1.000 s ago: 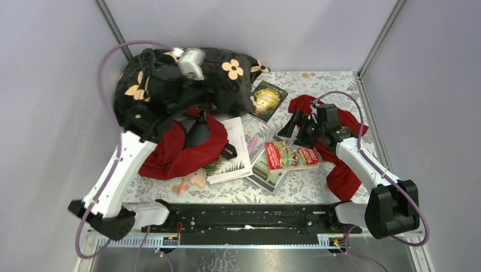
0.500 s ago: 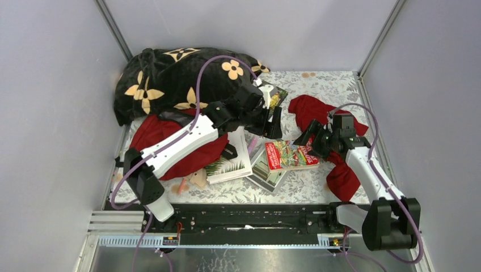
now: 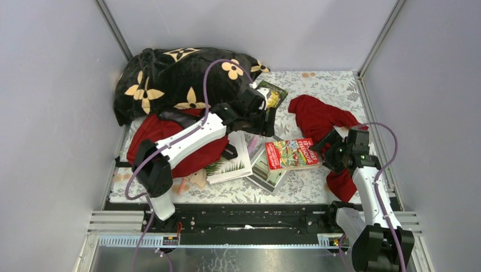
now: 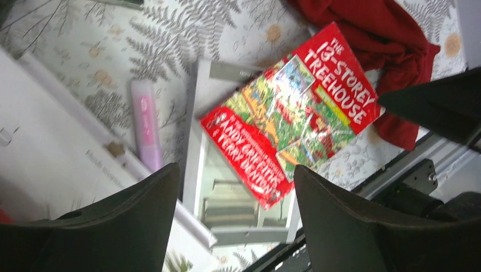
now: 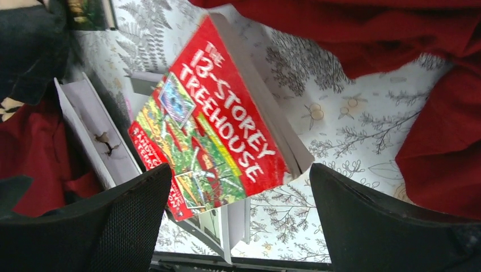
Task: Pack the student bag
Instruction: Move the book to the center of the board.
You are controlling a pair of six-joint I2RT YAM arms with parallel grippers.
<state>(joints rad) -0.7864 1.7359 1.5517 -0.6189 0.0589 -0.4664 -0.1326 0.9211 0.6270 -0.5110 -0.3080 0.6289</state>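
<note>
Left gripper (image 3: 266, 116) swung from blanket (image 3: 164, 79) to above red book (image 3: 292, 154); right gripper (image 3: 323, 148) drawn back nearward. Both jaws spread, nothing held (same book framed by each). Bag (image 3: 148, 131) lies left, beneath left arm, against blanket. Risk: grippers clash if both are lowered on book.

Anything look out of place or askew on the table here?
Yes. The red book lies skewed across a grey book, and a red garment sprawls crumpled on the right; nothing looks spilled or damaged.
</note>
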